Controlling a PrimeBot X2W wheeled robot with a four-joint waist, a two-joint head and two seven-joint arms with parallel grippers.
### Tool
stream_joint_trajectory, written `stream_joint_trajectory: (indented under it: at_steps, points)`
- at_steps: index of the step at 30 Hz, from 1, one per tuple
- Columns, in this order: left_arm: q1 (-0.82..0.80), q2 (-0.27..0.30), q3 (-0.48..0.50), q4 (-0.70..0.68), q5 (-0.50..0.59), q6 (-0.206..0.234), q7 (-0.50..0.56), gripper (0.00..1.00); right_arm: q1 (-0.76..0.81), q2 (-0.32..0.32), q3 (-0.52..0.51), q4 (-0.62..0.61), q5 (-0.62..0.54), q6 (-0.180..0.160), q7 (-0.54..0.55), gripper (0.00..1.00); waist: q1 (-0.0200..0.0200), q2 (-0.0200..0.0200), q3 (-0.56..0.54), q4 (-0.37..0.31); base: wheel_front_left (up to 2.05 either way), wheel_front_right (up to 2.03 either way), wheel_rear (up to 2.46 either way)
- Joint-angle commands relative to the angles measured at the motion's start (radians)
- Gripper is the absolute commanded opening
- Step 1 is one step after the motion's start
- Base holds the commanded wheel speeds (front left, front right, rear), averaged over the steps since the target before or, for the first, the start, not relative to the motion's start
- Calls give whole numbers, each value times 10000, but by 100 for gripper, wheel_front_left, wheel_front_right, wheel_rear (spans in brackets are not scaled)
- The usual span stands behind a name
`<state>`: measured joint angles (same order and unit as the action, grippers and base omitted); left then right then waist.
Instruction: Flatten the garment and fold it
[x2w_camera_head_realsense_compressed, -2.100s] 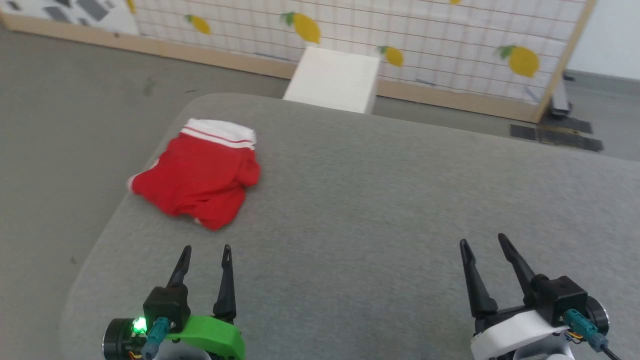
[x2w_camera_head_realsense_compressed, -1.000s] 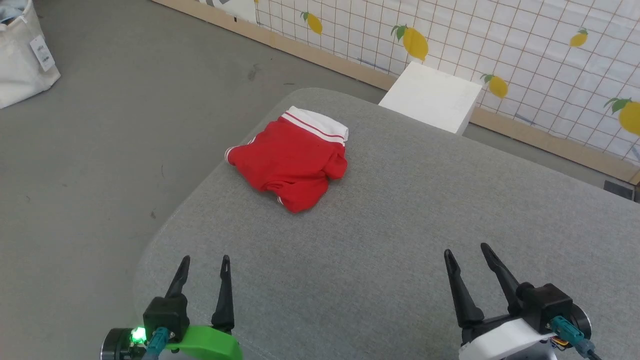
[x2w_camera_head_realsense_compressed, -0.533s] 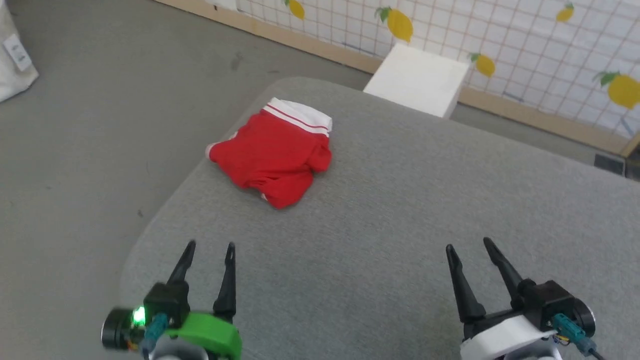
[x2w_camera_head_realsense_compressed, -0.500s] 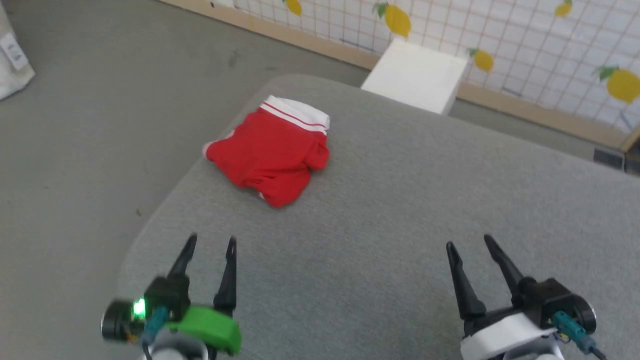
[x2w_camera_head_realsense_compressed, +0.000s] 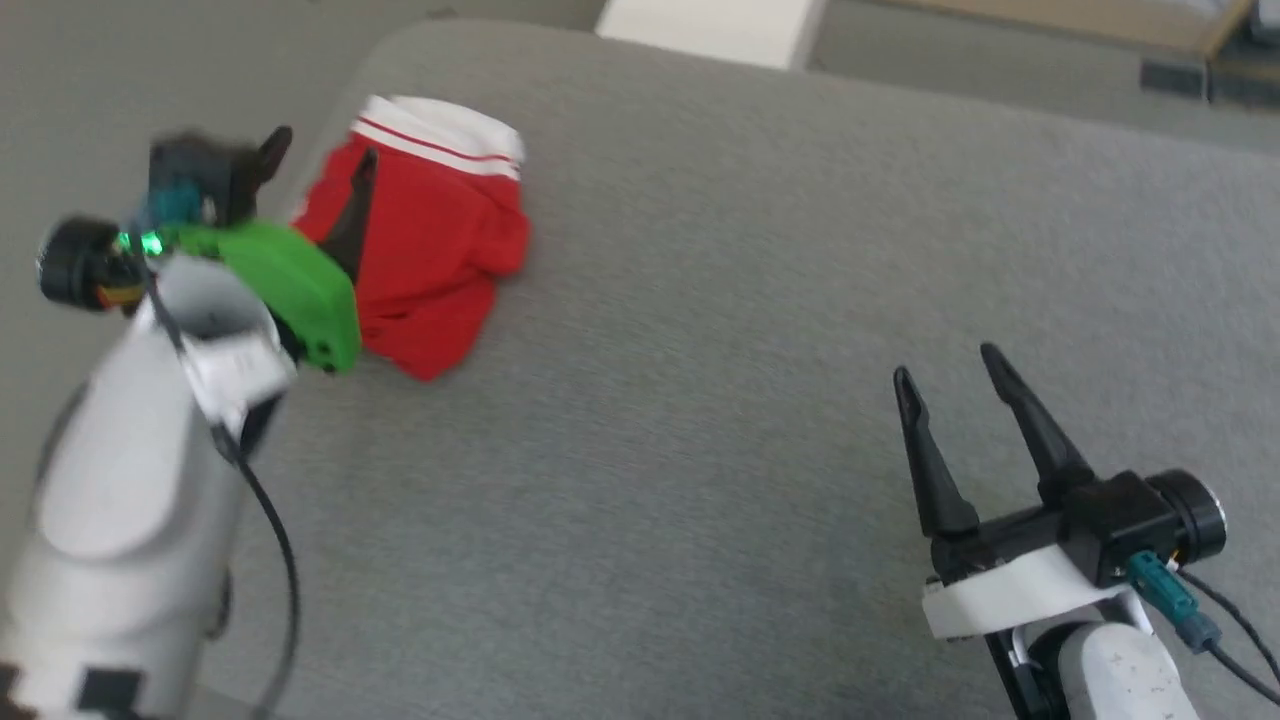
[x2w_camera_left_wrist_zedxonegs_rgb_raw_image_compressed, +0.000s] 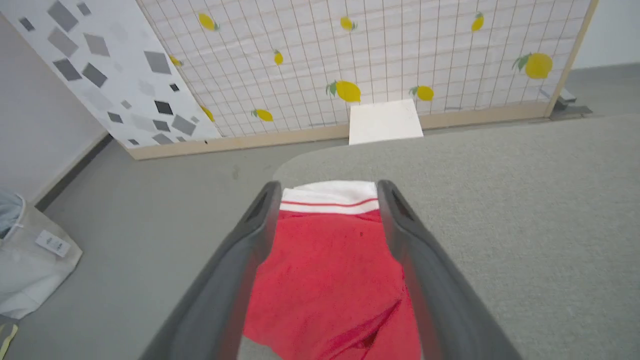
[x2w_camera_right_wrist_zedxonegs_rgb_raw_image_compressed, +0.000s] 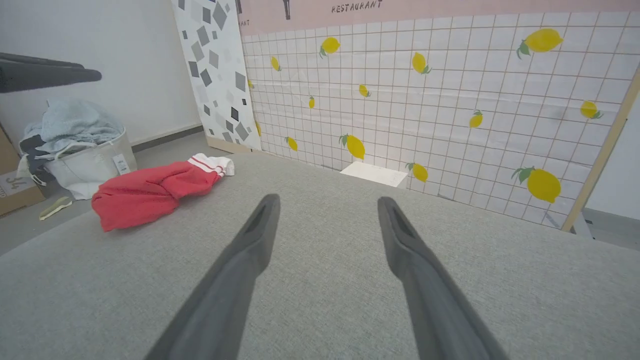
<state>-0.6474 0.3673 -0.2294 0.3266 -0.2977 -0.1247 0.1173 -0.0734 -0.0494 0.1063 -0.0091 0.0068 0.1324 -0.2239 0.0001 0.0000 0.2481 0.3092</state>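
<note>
Head view: the garment (x2w_camera_head_realsense_compressed: 430, 250) lies bunched near the far left corner of the grey tabletop (x2w_camera_head_realsense_compressed: 700, 300), close to its left edge. It is a red heap, with a white band bearing red stripes at the end nearest the far edge. The left tool (x2w_camera_head_realsense_compressed: 322, 150) hangs over the garment's left side with its fingers apart, one dark finger over the red fabric and the other out toward the tabletop's left edge. Neither finger touches the cloth.

Left wrist view: the two spread fingers frame the red cloth, and the striped white band sits between their tips.

The right tool (x2w_camera_head_realsense_compressed: 948, 362) is over bare tabletop toward the near right corner, well apart from the garment, its fingers spread with nothing between them.

Beyond the far edge, a white block (x2w_camera_left_wrist_zedxonegs_rgb_raw_image_compressed: 385, 122) stands against a gridded wall panel printed with lemons (x2w_camera_left_wrist_zedxonegs_rgb_raw_image_compressed: 350, 50). A pale bag (x2w_camera_right_wrist_zedxonegs_rgb_raw_image_compressed: 85, 160) heaped with clothes sits on the floor off the left edge.
</note>
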Motion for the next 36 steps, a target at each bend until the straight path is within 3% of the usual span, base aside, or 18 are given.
stream_joint_trajectory:
  at_steps: [1,7,15,22,23,24,25,30,36]
  points:
    - [-495,362,-336,324,-560,-55,766,100,-228,-8,50,-194,-75,-17,47,100,-1,0,1433,-1355,0,0,0]
    - [-2039,1819,-1631,1153,-2724,-57,4239,100,-582,-8,64,-605,-45,-17,48,100,-1,0,2334,-2110,0,0,0]
    - [-2886,2758,-2280,2179,-4265,-58,6130,100,-837,-8,88,-590,106,-17,-133,100,-1,0,3084,-2701,0,0,0]
    - [-2875,2912,-2489,3025,-5126,-59,7309,100,-993,-8,67,-481,191,-17,-248,100,-1,0,3273,-2872,0,0,0]
    - [-2825,2879,-2535,3068,-5307,-59,7455,80,-1012,-8,59,-461,197,-17,-261,100,-1,0,3278,-2877,0,0,0]
    - [-2790,2845,-2538,3100,-5463,-59,7537,36,-1024,-8,44,-445,202,-17,-270,100,-1,0,3278,-2873,0,0,0]
    - [-2753,2796,-2575,3094,-5621,-59,7631,0,-1040,-8,28,-421,205,-17,-280,100,-1,0,3271,-2862,0,0,0]
    - [-2720,2863,-2722,3091,-5849,-59,7487,0,-1092,-8,-24,-319,170,-17,-310,100,-1,0,3091,-2757,0,0,0]
    - [-2991,2978,-2651,3319,-5534,-59,6007,0,-1012,-8,-75,-104,97,-17,-331,100,-1,0,2354,-2649,0,0,0]
